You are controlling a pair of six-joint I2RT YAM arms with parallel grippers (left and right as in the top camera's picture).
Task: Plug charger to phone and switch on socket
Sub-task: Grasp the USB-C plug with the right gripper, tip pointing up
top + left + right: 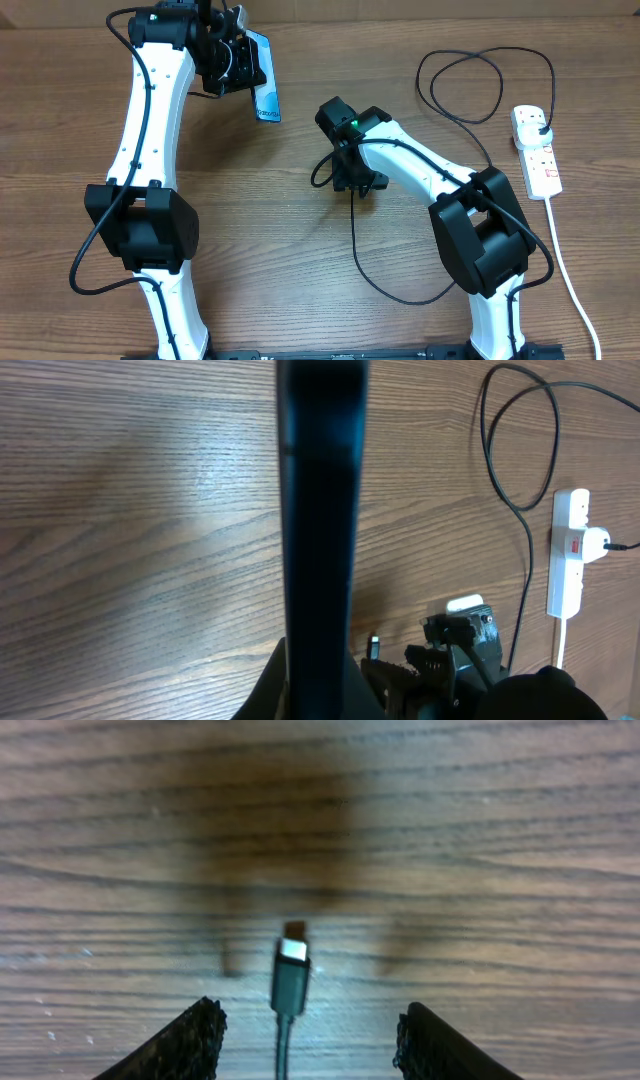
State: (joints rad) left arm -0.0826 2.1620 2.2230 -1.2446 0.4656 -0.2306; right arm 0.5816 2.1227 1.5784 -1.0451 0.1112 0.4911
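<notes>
Squarely over the charger (284,1045), the right gripper (310,1016) hangs low above the bench (500,840). Its jaws stand apart on either side of the connector (291,978) and touch neither it nor the cable behind it. The connector lies flat on the wood, roughly midway between the two fingers, with its metal tip pointing away from the wrist camera.

At far left, the left gripper (240,68) has its jaws clamped on the phone (264,92), held off the bench and tilted, the lit face showing from overhead. The socket (537,150) lies at far right, close beside the right arm's elbow, and the charger's other end appears plugged into it. Whether its switch is on cannot be told.

The step in hand looks to be picking up the connector. Done well, the jaws would close on the black moulded body just behind the metal tip, leaving the tip bare and straight for the phone's port. A pinch further back on the thin cable would likely let the tip droop or twist.
</notes>
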